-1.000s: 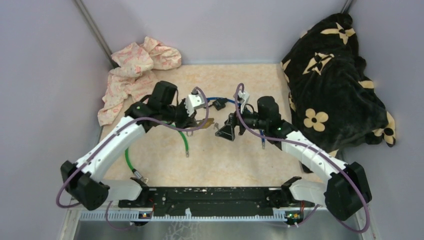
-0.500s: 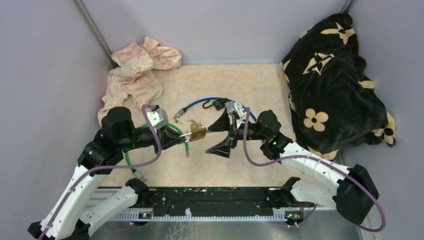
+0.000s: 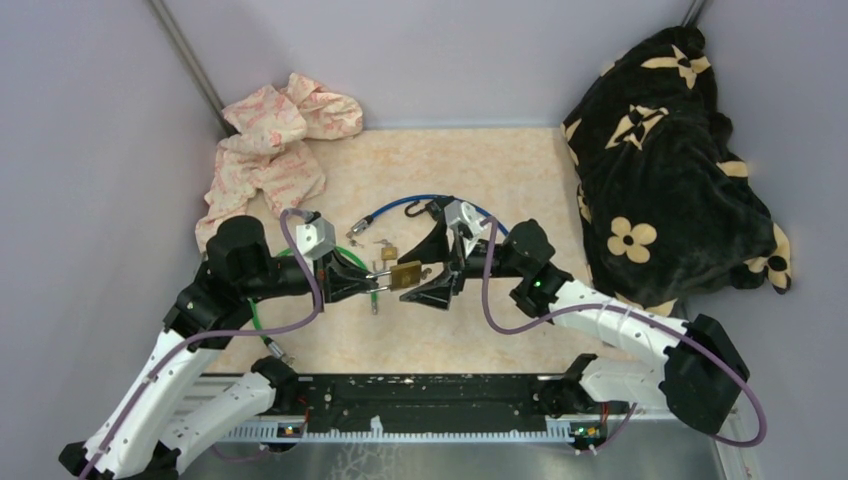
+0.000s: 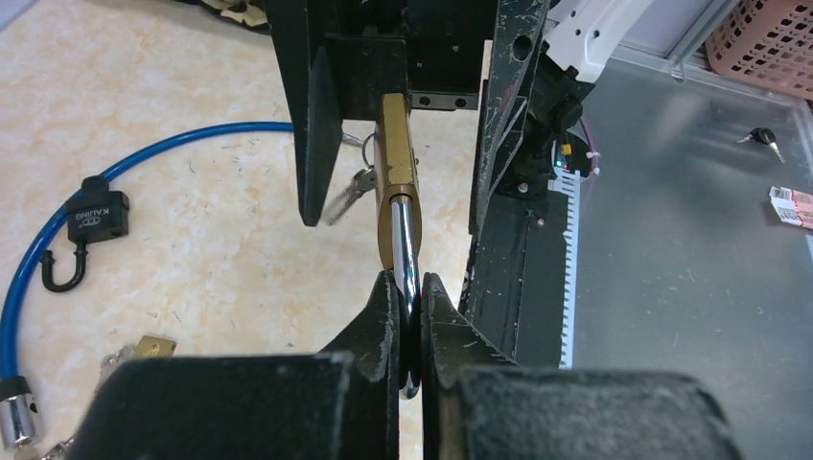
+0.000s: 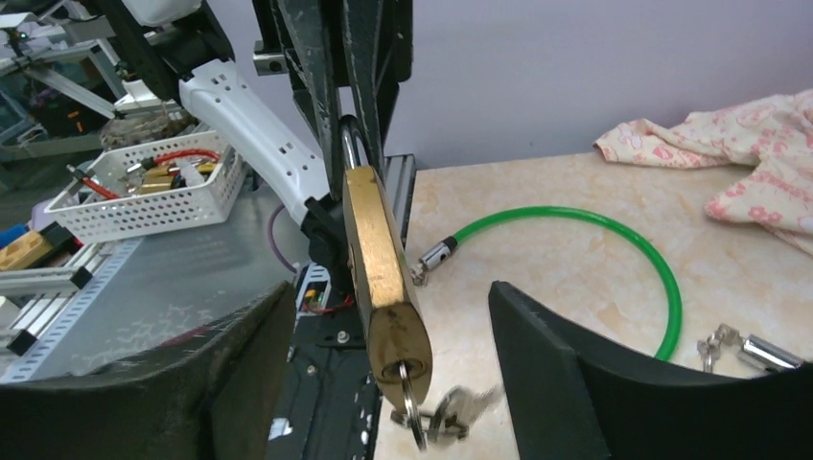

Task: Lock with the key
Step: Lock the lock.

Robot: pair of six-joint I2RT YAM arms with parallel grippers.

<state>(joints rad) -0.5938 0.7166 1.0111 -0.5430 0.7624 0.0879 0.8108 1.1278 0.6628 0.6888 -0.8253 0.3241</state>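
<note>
My left gripper (image 4: 409,287) is clamped tight on the steel shackle (image 4: 406,235) of the brass padlock (image 4: 396,163). The padlock sticks straight out ahead of its fingertips, held up off the tabletop (image 4: 220,240). My right gripper (image 5: 383,321) meets it from the opposite end with its jaws spread wide. One finger stands on each side of the padlock body with a gap on both sides, so I see it gripping nothing. A key (image 5: 414,426) sits in the keyhole at the padlock end nearest the right gripper's palm, and a blurred bunch dangles from it. Off to the left as seen from my left gripper, a blue cable (image 4: 173,144) with a small black lock (image 4: 96,213) lies on the tabletop. Past the padlock, as seen from the right gripper, a green cable (image 5: 614,225) curves across the tabletop
</note>
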